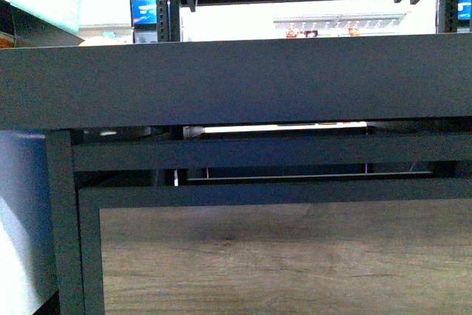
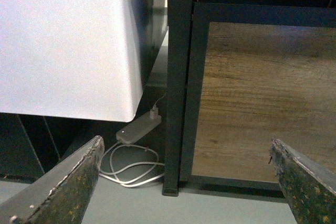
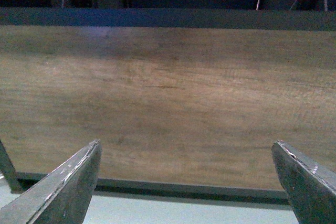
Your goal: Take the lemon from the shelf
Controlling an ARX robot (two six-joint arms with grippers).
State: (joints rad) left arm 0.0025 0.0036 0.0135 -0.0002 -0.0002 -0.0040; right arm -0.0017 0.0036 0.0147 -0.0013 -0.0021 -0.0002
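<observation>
- Front view: the shelf (image 1: 236,82) fills the frame. The front lip of one black deck runs as a wide band across the middle, with a thinner crossbar below it.
- The wood-grain panel (image 1: 295,256) takes up the lower right of that view, framed in black. A black post (image 1: 63,219) stands at the lower left.
- Only the front view looks over the deck lip. It shows a bright strip along the top of the frame, with a blue screen (image 1: 144,11) at the upper left and small, blurred reddish items at the upper right.
- Neither arm shows in the front view.
- Left wrist view: the left hand (image 2: 185,144) is spread wide with nothing between its two worn, speckled fingers (image 2: 68,187). It faces the corner post of the shelf and the wood-grain panel beside it.
- This view shows the floor (image 2: 131,203). A white power adapter (image 2: 137,128) and its looped white cable (image 2: 131,169) lie there just beside the foot of the post, next to a large white panel (image 2: 68,40).
- Right wrist view: the right hand (image 3: 186,144) is also spread wide and holds nothing. It faces the wood-grain panel square on, with the black frame bars of the shelf along the panel's edges.
- The lemon shows in no view, so its place cannot be told.
</observation>
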